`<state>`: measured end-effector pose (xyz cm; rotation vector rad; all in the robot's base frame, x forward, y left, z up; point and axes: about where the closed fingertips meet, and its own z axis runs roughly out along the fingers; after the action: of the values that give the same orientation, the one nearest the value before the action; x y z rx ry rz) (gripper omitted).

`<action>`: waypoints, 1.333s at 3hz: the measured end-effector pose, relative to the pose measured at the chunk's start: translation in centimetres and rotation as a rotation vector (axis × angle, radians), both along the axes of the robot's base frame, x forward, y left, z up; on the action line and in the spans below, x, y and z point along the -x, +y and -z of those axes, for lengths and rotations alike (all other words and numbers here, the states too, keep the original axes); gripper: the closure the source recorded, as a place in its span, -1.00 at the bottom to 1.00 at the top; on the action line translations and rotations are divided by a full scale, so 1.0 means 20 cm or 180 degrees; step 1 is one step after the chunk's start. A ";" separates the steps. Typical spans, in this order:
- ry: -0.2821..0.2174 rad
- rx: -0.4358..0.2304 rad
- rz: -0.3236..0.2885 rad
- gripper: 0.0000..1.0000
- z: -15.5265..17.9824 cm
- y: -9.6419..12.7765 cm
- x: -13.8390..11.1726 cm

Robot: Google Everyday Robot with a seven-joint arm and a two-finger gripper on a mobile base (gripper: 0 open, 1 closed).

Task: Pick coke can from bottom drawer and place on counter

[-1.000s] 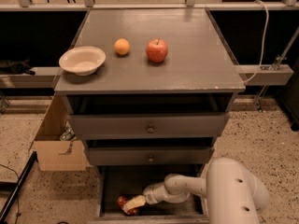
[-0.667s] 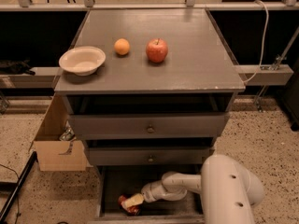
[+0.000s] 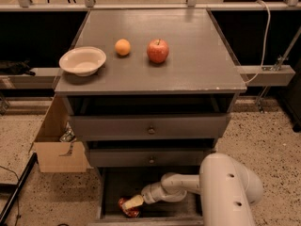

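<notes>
1. Your gripper (image 3: 133,202) is down inside the open drawer (image 3: 109,191), near its front left.
2. It touches the can (image 3: 127,210) lying there; you cannot tell whether it grips.
3. The bench (image 3: 193,60) carries a bowl (image 3: 83,60), orange (image 3: 122,47) and apple (image 3: 157,51).

Single camera, set high in front of the cabinet (image 3: 150,125), faces forward and down at medium range: tabletop (image 3: 188,65) fills the upper frame, open bottom drawer (image 3: 112,188) at the lower edge, gripper (image 3: 131,203) inside it, arm (image 3: 228,187) nearest the lens.
</notes>
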<state>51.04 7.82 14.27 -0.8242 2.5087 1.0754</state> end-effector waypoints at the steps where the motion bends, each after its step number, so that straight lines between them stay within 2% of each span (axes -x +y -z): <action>1: -0.0091 0.0087 0.0081 -1.00 -0.02 0.00 0.04; 2: -0.0167 0.0229 0.0183 -1.00 0.03 -0.02 0.08; 3: -0.0210 0.0165 0.0223 -1.00 -0.07 -0.10 0.12; 4: -0.0192 0.0201 0.0230 -1.00 -0.05 -0.08 0.10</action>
<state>48.97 6.31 15.36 -0.7649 2.5131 0.9388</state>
